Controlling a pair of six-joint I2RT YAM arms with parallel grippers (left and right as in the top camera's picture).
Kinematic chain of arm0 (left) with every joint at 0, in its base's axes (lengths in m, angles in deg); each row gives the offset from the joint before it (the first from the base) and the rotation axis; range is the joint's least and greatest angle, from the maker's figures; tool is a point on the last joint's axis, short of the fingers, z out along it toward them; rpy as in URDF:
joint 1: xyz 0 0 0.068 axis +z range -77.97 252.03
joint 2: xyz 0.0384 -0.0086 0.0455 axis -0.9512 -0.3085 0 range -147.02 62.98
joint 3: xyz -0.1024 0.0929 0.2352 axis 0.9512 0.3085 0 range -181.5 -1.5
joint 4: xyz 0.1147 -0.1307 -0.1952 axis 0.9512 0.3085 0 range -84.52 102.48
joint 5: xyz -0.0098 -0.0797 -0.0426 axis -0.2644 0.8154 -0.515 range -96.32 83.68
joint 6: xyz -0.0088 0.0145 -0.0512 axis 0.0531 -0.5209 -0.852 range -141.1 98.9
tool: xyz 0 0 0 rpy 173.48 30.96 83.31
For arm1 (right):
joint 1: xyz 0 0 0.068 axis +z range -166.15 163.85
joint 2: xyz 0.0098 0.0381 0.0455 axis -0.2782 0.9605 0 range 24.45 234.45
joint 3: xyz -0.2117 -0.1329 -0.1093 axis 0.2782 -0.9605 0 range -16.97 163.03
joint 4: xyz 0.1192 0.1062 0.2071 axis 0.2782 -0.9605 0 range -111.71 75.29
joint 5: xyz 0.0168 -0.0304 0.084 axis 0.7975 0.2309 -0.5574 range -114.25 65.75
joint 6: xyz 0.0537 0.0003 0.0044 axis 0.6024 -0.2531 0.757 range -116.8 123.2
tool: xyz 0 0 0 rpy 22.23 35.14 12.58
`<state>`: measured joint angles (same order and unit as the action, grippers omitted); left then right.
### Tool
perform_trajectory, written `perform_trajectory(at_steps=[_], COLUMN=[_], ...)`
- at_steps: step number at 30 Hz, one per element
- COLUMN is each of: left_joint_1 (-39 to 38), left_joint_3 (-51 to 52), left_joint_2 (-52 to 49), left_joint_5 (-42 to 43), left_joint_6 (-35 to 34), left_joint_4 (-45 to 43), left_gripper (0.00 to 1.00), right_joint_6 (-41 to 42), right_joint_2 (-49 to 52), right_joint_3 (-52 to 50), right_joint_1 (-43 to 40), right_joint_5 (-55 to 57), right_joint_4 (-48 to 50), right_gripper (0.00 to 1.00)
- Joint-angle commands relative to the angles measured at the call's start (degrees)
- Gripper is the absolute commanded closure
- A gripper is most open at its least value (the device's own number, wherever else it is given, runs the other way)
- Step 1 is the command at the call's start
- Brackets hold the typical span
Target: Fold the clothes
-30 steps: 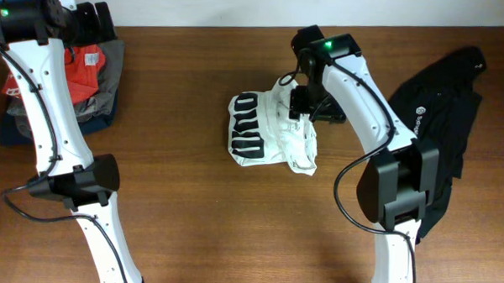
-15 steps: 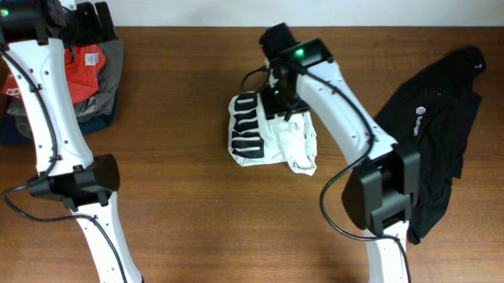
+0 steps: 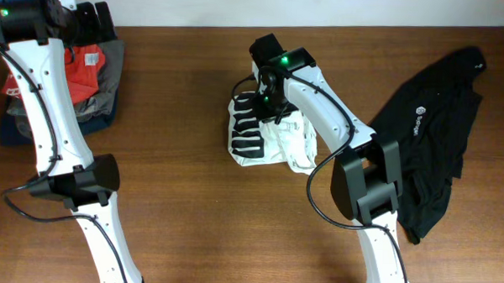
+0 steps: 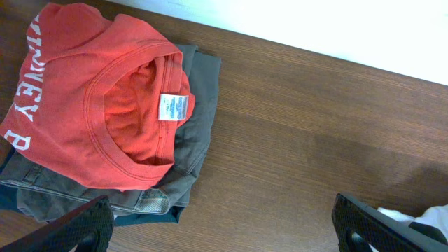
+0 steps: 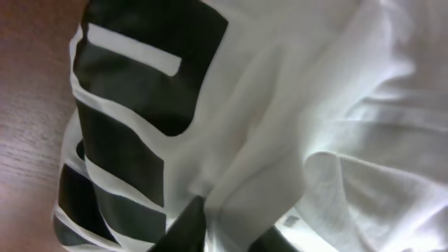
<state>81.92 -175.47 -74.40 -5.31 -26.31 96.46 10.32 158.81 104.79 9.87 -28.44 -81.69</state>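
The white T-shirt (image 3: 279, 144) lies bunched in the middle of the table, its black block letters (image 3: 245, 134) facing left. My right gripper (image 3: 267, 102) is down on the shirt's upper left part. In the right wrist view its dark fingertips (image 5: 183, 225) pinch a raised fold of the white T-shirt (image 5: 280, 126) next to the black letters (image 5: 133, 77), so the right gripper (image 5: 231, 229) is shut on that fold. The black garment (image 3: 428, 139) with a small white logo lies spread at the right. My left gripper (image 3: 92, 18) hangs wide open at the far left corner, holding nothing.
A red garment with white letters (image 4: 91, 105) lies on top of folded grey and navy garments (image 4: 189, 140) at the back left, right under the open left gripper (image 4: 227, 231). The same red garment (image 3: 82, 72) shows in the overhead view. Bare wood (image 3: 232, 233) spans the front.
My right gripper has moved left across the white T-shirt, from its upper right edge to its upper left part, and its jaws have closed on a fold. The left arm has not moved.
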Motion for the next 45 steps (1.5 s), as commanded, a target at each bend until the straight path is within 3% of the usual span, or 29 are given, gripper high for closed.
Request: perform_trajectory(at_steps=[1, 3, 8, 15, 19, 31, 32, 33, 35, 36, 38, 45], left_joint_1=[-0.02, -0.02, -0.02, -0.09, -0.09, -0.09, -0.09, -0.09, -0.09, -0.09, -0.09, -0.87], left_joint_3=[-0.39, -0.39, -0.39, -0.39, -0.39, -0.39, -0.39, -0.39, -0.39, -0.39, -0.39, -0.39], left_joint_2=[-0.96, -0.96, -0.94, -0.96, -0.96, -1.01, -1.05, -1.07, -1.27, -1.44, -1.51, -1.6], left_joint_5=[-0.35, -0.35, -0.37, -0.37, -0.37, -0.37, -0.37, -0.37, -0.37, -0.37, -0.37, 2.47], left_joint_6=[0.94, 0.94, 0.94, 0.96, 0.96, 0.96, 0.96, 0.96, 0.96, 0.96, 0.96, 2.69], left_joint_4=[-0.15, -0.13, -0.02, 0.04, 0.09, 0.94, 1.07, 1.18, 1.49, 1.68, 1.95, 2.14], left_gripper=[0.01, 0.01, 0.01, 0.01, 0.01, 0.01, 0.01, 0.01, 0.01, 0.01, 0.01, 0.01], right_joint_6=[-0.31, -0.28, -0.33, -8.04, -12.92, -12.68, -12.7, -12.7, -12.68, -12.66, -12.2, -10.05], right_joint_2=[0.98, 0.85, -1.42, -3.52, -3.32, -2.75, -2.75, -2.75, -2.75, -2.75, -2.75, -5.31], right_joint_3=[0.96, 1.16, 3.1, 8.59, 6.08, 0.59, -0.2, -0.96, -2.58, -3.26, -3.34, 5.16], right_joint_1=[-0.59, -1.51, -4.76, -10.6, -13.86, -21.33, -21.62, -21.68, -21.84, -21.86, -22.01, -25.09], right_joint_5=[0.15, 0.11, 0.02, -8.63, -14.19, -13.38, -13.09, -12.92, -12.26, -11.61, -11.41, -11.5], right_joint_4=[0.42, -0.13, -4.9, -12.76, -12.11, -10.99, -10.6, -10.21, -9.68, -9.6, -9.94, -15.52], right_gripper=[0.89, 0.96, 0.96, 0.96, 0.96, 0.95, 0.91, 0.72, 0.18, 0.05, 0.01, 0.01])
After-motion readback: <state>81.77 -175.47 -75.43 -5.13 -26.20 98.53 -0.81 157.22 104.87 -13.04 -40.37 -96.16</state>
